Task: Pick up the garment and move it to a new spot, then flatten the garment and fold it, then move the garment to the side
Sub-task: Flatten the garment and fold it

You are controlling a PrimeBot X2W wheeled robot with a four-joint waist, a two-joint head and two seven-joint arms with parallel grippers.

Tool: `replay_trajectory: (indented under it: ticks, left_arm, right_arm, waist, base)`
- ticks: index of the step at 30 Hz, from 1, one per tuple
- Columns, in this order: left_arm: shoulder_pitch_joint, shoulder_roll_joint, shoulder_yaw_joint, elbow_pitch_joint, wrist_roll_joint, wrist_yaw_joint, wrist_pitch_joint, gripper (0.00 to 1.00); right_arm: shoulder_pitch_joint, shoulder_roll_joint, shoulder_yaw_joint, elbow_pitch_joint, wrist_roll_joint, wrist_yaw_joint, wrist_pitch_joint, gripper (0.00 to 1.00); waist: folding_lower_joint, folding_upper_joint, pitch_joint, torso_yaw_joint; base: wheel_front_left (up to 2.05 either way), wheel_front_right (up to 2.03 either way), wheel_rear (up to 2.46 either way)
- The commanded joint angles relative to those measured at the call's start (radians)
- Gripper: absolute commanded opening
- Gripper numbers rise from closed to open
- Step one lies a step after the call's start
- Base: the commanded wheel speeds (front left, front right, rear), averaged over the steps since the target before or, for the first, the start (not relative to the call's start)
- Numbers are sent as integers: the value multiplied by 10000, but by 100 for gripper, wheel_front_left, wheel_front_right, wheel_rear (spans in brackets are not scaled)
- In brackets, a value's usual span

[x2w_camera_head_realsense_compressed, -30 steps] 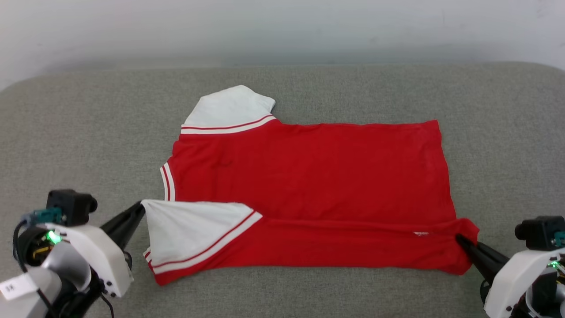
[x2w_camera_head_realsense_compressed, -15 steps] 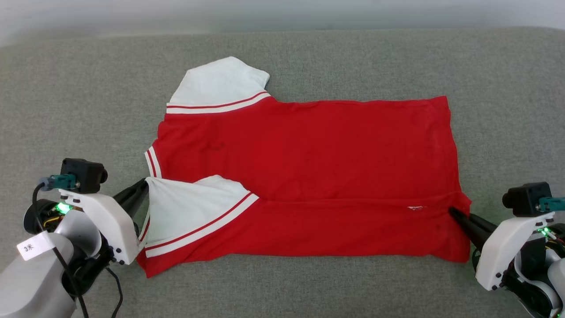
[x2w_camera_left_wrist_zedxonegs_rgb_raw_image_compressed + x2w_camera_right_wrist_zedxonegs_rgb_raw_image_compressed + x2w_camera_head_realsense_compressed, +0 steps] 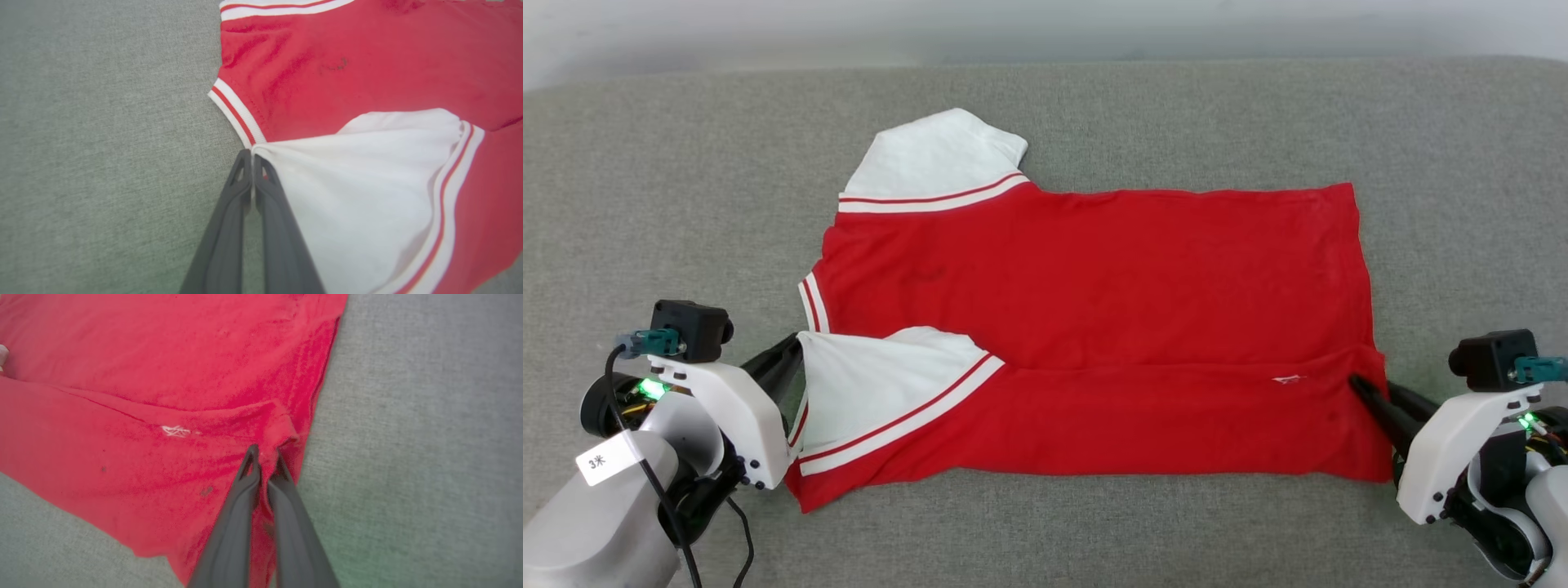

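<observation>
Garment (image 3: pixel 1094 286) stays pinched by left claw (image 3: pixel 796 341) and right claw (image 3: pixel 1354 382).

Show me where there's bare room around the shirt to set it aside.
Bare grey surface lies left of the shirt, beyond its far edge, and right of its hem. The front edge is crowded: the left gripper pinches the sleeve, the right gripper the hem corner.
</observation>
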Motion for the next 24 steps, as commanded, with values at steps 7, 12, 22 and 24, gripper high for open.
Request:
replay_trajectory:
  ticks: [7,12,22,24]
  left_arm:
    - [-243,258,-95,-97,204,51,7,100]
    - [-406,581,-38,-639,-210,126,986,100]
    - [-948,1275,-585,-2269,-1107,282,4708,100]
    - [-1057,1335,-723,-2479,-1205,307,5275,100]
  right_arm:
    - [393,-122,-549,-420,-377,-11,-351,100]
    - [678,-160,-994,-889,-821,-11,-290,100]
    - [1107,232,-1510,-1492,-1336,-11,205,100]
    - [1153,314,-1563,-1558,-1399,-11,295,100]
  waist:
    - [-1,0,-661,204]
    - [-1,0,-997,331]
    - [-1,0,-1293,475]
    - [-1,0,-1294,492]
  base:
    - [0,0,0]
    - [0,0,0]
    - [0,0,0]
    - [0,0,0]
